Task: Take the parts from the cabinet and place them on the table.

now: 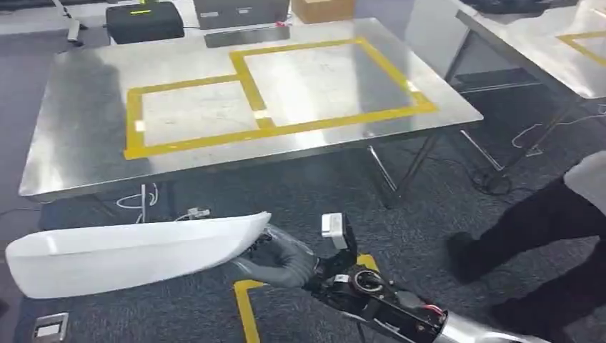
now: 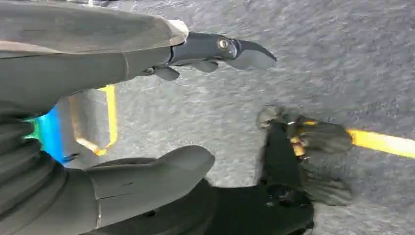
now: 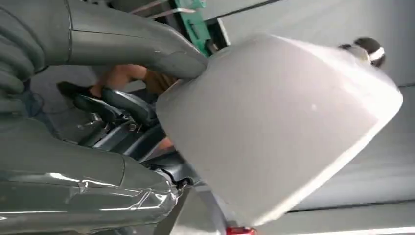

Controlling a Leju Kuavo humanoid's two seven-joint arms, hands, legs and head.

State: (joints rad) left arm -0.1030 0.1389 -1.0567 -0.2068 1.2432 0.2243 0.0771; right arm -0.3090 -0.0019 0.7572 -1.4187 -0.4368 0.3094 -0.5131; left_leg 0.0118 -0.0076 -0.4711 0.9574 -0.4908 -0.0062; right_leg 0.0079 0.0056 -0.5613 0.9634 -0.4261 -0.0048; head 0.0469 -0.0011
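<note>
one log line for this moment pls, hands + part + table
right hand: grips white part at one end | left hand: open, holds nothing | steel table: yellow tape boxes, part not yet on it

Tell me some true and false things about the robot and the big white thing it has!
1. The right hand holds the white part. True.
2. The white part already lies on the steel table. False: it is held in front of the table, above the carpet.
3. Yellow tape marks rectangles on the table. True.
4. The left hand holds a second part. False: it holds nothing, its fingers are apart above the floor.
5. A person's dark legs stand at the right. True.
</note>
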